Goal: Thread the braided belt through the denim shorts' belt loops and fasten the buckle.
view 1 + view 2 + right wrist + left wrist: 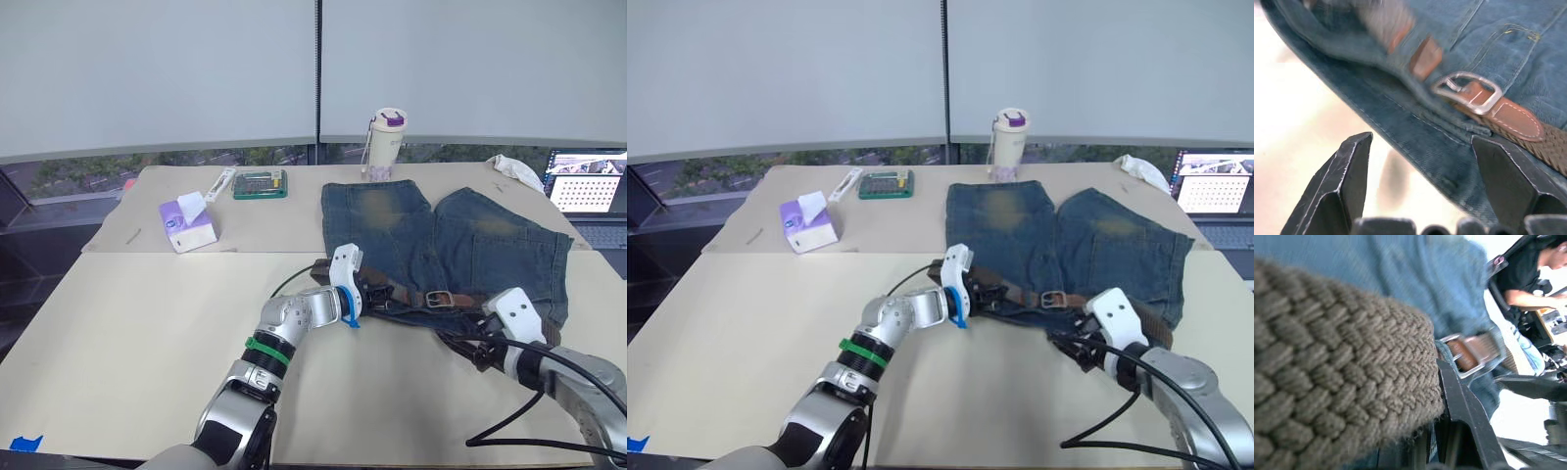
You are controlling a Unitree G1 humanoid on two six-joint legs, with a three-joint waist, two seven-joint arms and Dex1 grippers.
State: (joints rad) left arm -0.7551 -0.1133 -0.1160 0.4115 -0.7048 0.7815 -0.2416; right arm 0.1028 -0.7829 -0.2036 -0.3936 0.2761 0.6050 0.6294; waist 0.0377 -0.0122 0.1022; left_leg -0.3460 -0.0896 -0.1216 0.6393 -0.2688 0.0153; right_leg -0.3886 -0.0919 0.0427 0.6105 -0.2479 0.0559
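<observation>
The denim shorts point(446, 235) lie flat on the table, waistband towards me. The braided belt point(407, 294) runs along the waistband, and its pale metal buckle point(441, 299) sits near the middle with a tan leather tab behind it. My left gripper point(377, 292) is at the waistband's left end, shut on the braided belt point(1342, 377), which crosses close in front of its camera. My right gripper point(1422, 142) is open, fingers spread just short of the waistband edge below the buckle point(1467, 92). I cannot make out the belt loops.
At the back stand a purple tissue pack point(186, 223), a green box point(261, 184), a lidded cup point(384, 142), a white cloth point(519, 171) and a laptop point(588, 186). A black cable point(509, 421) trails from my right arm. A person point(1533, 274) sits off to one side.
</observation>
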